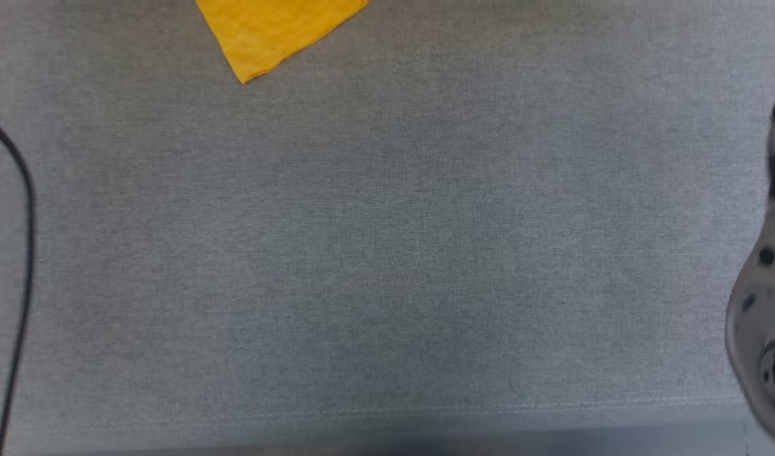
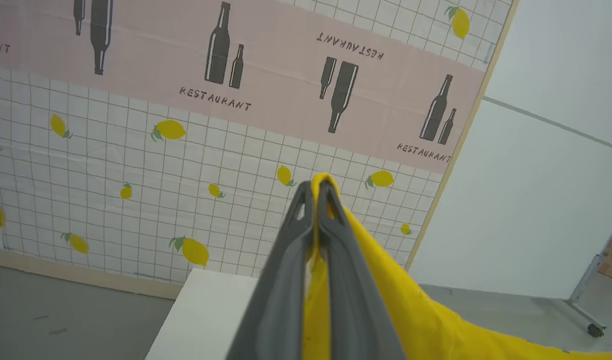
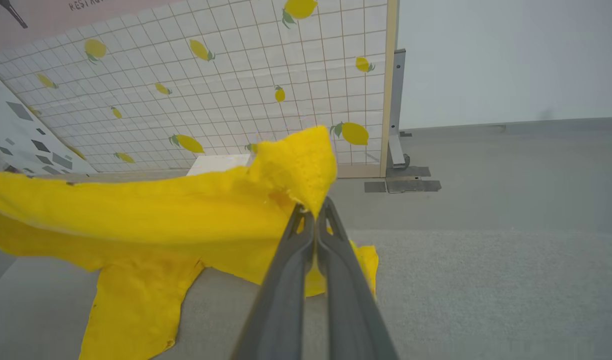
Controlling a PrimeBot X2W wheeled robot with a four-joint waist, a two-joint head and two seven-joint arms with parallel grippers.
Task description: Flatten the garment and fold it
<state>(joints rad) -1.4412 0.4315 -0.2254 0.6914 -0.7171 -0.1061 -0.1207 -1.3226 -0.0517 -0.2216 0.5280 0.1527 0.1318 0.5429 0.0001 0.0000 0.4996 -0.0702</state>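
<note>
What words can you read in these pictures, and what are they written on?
"RESTAURANT": on the pink band of the wall cloth, printed three times, once upside down.
"ANT": same band, left edge, rest cut off.
Right wrist view, top corner: lettering cut off, unreadable.
The yellow T-shirt: no words showing.

The left gripper [image 2: 316,192] pinches the yellow garment [image 2: 401,305] at its fingertips, the cloth trailing away below the lemon-printed backdrop [image 2: 151,165] behind it.
</note>
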